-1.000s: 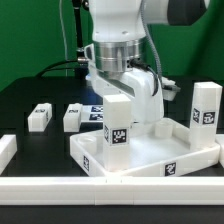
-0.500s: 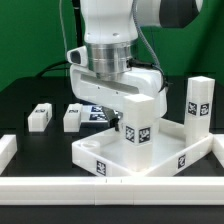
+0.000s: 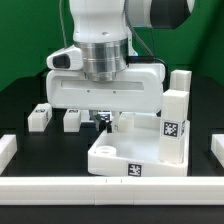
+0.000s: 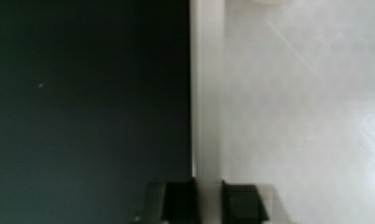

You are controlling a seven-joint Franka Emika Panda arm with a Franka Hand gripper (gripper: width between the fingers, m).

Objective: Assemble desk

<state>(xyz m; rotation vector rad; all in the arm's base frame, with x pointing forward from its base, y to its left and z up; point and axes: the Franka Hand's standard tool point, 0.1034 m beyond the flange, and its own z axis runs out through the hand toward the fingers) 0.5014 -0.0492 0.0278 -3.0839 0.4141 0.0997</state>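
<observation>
The gripper is reaching straight down and clamping the rim of the desk top. In the wrist view the two dark fingers are sitting on either side of the thin white wall with no gap showing, so the gripper is closed on the desk top.

The desk top is showing as a large white rectangular tray with a raised rim. It is lying flat on the table directly under and in front of the gripper. A black-and-white square tag is facing out from its front wall.

I am counting four white block legs. Two upright legs are standing at the tray's corners, toward the exterior view's right of the gripper, and each is carrying a tag of its own. The nearer loose leg and the farther loose leg are lying apart from the tray, toward the exterior view's left of the gripper.

The black table is carrying everything. Low white rails are edging it, and a green backdrop is hanging behind the arm.
</observation>
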